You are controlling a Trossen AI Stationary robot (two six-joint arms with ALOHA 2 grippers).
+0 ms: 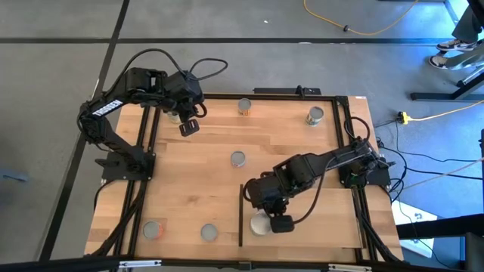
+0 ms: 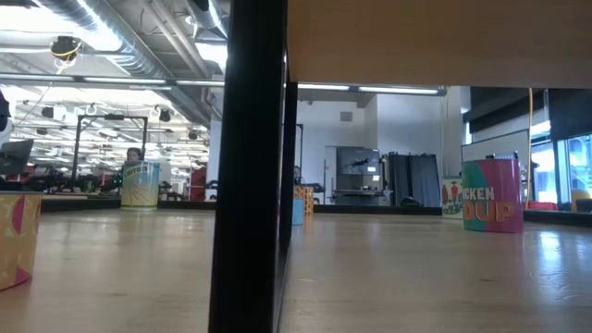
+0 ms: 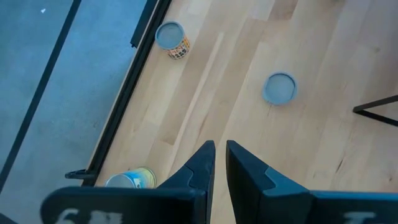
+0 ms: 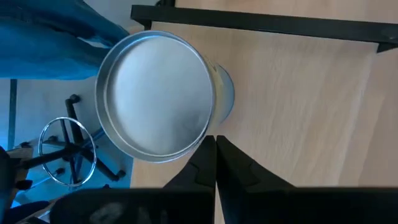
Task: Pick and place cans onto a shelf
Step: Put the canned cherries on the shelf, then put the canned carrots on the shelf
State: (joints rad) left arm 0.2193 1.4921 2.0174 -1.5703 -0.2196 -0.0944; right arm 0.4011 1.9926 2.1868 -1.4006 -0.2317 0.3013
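Observation:
Several cans stand upright on the tabletop: a silver-topped one [image 1: 237, 159] mid-table, two at the far edge [image 1: 244, 106] [image 1: 314, 115] and two at the near left [image 1: 153, 230] [image 1: 209, 232]. One silver-topped can [image 4: 155, 93] stands on the shelf [image 1: 318, 219], close to its dark strip [image 1: 240, 215]. My right gripper [image 4: 216, 144] is shut and holds nothing, its tips right beside that can's rim. My left gripper [image 3: 219, 163] hangs shut and holds nothing over the far left, above a yellow-labelled can [image 3: 130, 179]. My right gripper comes steeply from above, and its shut fingertips [image 4: 208, 149] stand at the edge of the can's top rim [image 4: 204, 132], on the side away from the dark strip. I cannot tell whether they touch it. The can stands with its base on the shelf.
The black frame rails [image 1: 148, 151] run along the table's left and right sides. A black bracket [image 1: 295, 92] sits at the far edge. In the low view a black post [image 2: 250, 166] blocks the middle, with labelled cans [image 2: 492, 194] [image 2: 141, 183] beyond. Bare board lies right of the shelf's can.

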